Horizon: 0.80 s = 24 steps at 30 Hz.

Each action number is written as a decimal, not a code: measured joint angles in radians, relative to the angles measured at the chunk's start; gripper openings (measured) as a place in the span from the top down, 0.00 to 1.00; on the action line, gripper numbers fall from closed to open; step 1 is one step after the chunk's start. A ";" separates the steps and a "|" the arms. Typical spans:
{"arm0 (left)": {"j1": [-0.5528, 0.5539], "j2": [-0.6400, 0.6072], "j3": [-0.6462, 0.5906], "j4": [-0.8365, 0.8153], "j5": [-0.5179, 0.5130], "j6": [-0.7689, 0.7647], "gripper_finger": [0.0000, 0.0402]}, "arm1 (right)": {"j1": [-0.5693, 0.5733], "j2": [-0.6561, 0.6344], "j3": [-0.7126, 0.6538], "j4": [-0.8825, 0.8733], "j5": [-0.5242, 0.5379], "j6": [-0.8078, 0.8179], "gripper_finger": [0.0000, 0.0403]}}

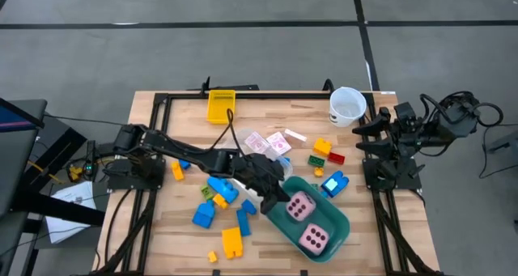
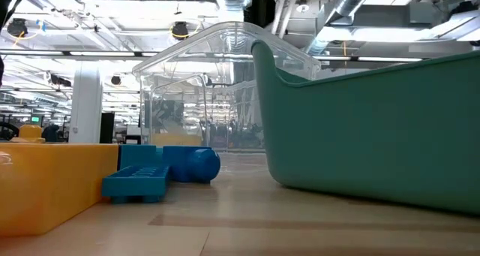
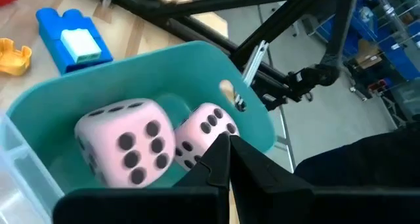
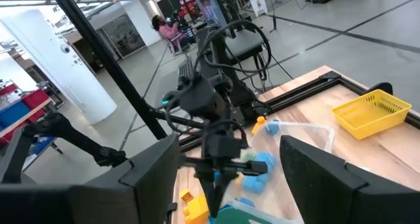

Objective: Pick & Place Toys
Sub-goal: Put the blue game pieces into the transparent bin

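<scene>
Grey floor with dark seams; bright ceiling lights and ducts.

Two pink dark-dotted dice side by side in tub; coloured bricks and pink-white cards scattered across desk.

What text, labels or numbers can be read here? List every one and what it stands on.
No readable words or numbers.
Small pink-white cards: printed marks, too small to read.
Two pink dark-dotted dice in the teal plastic tub: dots only, no numerals.
Blue building brick: pale blank patch, no text.
</scene>
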 joint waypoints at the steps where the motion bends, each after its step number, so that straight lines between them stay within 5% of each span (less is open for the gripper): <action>1: 0.000 -0.011 0.000 0.000 0.000 0.003 1.00 | 0.000 0.000 0.000 0.000 0.001 -0.003 0.37; 24: -0.010 -0.412 -0.003 -0.412 -0.146 0.074 1.00 | 0.000 0.002 0.000 0.011 0.084 -0.011 0.37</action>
